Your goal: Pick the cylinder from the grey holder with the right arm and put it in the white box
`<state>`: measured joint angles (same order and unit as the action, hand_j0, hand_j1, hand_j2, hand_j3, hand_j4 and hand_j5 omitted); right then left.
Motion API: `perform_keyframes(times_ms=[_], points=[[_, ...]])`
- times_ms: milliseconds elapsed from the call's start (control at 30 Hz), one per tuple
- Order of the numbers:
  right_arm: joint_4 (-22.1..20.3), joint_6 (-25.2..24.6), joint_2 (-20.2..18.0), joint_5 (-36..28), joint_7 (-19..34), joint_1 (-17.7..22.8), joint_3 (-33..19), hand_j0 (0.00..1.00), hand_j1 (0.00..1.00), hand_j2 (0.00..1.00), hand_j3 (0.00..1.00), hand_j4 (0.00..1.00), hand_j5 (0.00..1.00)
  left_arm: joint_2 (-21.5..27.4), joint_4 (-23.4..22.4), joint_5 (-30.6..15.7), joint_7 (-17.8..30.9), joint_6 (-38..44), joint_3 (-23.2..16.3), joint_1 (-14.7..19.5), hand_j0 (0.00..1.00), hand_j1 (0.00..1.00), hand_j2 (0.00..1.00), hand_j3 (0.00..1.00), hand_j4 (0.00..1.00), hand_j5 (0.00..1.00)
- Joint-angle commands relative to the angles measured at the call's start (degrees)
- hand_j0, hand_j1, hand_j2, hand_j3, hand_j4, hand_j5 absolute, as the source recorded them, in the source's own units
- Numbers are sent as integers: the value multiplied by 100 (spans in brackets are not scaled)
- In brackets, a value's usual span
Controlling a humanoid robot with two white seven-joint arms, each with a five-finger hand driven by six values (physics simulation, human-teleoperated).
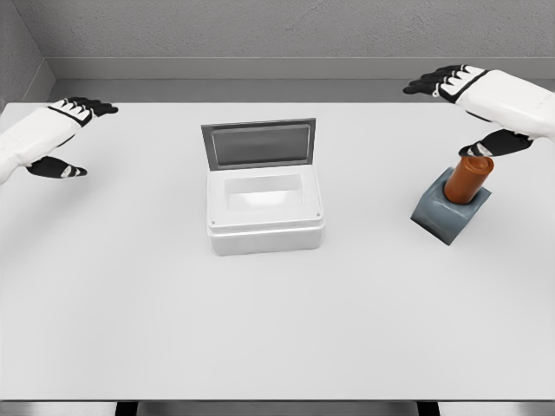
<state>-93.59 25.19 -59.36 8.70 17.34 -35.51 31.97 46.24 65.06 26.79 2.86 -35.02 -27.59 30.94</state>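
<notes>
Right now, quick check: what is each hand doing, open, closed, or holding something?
Left hand: open, holding nothing, at the table's left edge.
Right hand: open, fingers spread above the cylinder, not grasping it.

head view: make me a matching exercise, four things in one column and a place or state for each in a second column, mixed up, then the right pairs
Things:
1. orange cylinder
2. white box
3. left hand
4. right hand

Places or states:
A. lid raised, nothing visible inside, mid-table
B. fingers spread, just above the cylinder's top
C. standing tilted in the grey holder
D. open, hovering over the table's far left side

Pairs: 1-C, 2-A, 3-D, 4-B
</notes>
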Motion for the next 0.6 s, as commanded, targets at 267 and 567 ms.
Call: perform_keyframes(times_ms=[267,567], points=[[-107,-14,-111,-88,1766,-264,-112,100,100,100,100,100,100,52,59,-25,4,2,-10,-9,100,100,100,100,100,100],[-107,30,-120,-97,1766,-352,-349,100,100,100,100,100,100,52,121,-25,13,2,-27,-18,100,100,100,100,100,100]])
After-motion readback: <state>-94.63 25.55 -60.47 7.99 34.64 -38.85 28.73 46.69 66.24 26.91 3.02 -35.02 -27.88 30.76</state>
